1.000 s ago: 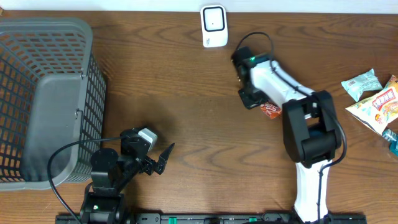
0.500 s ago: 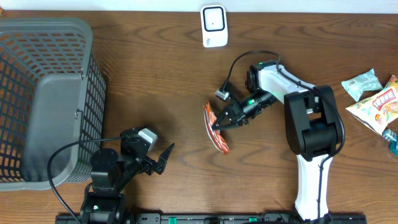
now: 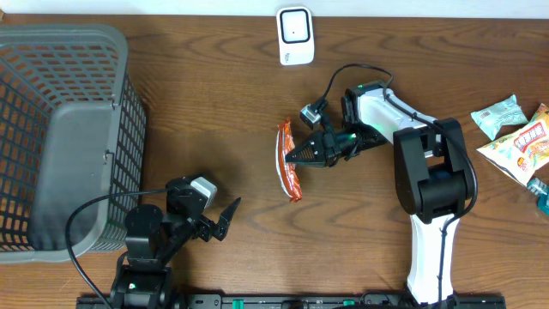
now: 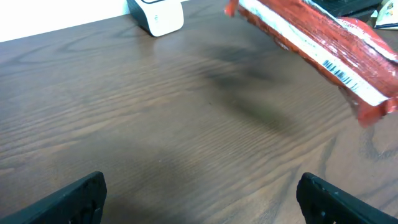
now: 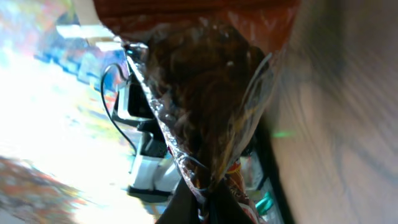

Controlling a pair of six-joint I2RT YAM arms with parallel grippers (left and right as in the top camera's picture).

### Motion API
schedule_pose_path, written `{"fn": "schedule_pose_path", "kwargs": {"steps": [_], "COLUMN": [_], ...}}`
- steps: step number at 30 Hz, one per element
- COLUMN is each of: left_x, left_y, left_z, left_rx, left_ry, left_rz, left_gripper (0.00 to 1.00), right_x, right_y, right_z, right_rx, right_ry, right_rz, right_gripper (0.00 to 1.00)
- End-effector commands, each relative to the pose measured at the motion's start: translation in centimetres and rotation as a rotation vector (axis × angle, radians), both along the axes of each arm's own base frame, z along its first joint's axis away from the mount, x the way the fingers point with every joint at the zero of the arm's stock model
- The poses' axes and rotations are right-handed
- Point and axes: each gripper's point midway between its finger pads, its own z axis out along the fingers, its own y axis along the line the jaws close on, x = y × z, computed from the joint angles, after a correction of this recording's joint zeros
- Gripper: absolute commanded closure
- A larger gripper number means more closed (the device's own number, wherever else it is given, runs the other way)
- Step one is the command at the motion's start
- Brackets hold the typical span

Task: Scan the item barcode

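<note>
Over the middle of the table, your right gripper point(image 3: 292, 158) has its jaws closed on the red snack packet point(image 3: 288, 172) and holds it on edge. In the left wrist view the packet hangs clear of the wood with its shadow on the table below, so the pick-up and lift look done.

What remains is the scan itself. The white scanner point(image 3: 294, 36) stands at the far edge of the table, well apart from the packet, and nothing is in front of it yet. From the left wrist camera you can see the barcode point(image 4: 339, 73) printed on the pale strip along the packet's lower edge. It faces the left arm's side, so I judge it is turned away from the scanner rather than toward it. You will probably need to carry the packet toward the far edge and rotate the wrist until that strip meets the scanner's face.

The right wrist view is filled by crinkled wrapper — it confirms the grip but tells you nothing about the barcode's aim.

Your left gripper point(image 3: 225, 218) sits near the front edge with its jaws spread wide and nothing between them — it has no part in this step. The grey basket point(image 3: 60, 51) on the left and the other snack packets point(image 3: 515, 137) at the right edge are untouched.
</note>
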Motion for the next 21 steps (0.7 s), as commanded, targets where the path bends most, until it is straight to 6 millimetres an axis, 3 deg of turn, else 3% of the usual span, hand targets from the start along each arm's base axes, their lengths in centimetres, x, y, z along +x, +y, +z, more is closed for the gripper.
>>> {"fn": "schedule_pose_path", "kwargs": {"steps": [1,4,13,21], "left_x": [0.07,0.07,0.07,0.07], "left_y": [0.15,0.15,0.15,0.15], "left_z": [0.02,0.01,0.02,0.01], "left_rx": [-0.005,-0.005,-0.005,-0.005], "left_ry": [0.0,0.0,0.0,0.0], "left_rz": [0.011,0.011,0.011,0.011], "left_gripper": [0.02,0.02,0.02,0.02], "right_x": [0.67,0.66,0.55,0.59], "right_y": [0.21,0.23,0.14,0.1], "right_z": [1.71,1.74,1.58,1.59], "right_rx": [0.115,0.096,-0.163,-0.242], "right_ry": [-0.261,-0.202,0.589,0.838], "right_rz": [-0.031,-0.031,-0.044,-0.051], "right_gripper": [0.99,0.99,0.99,0.99]}}
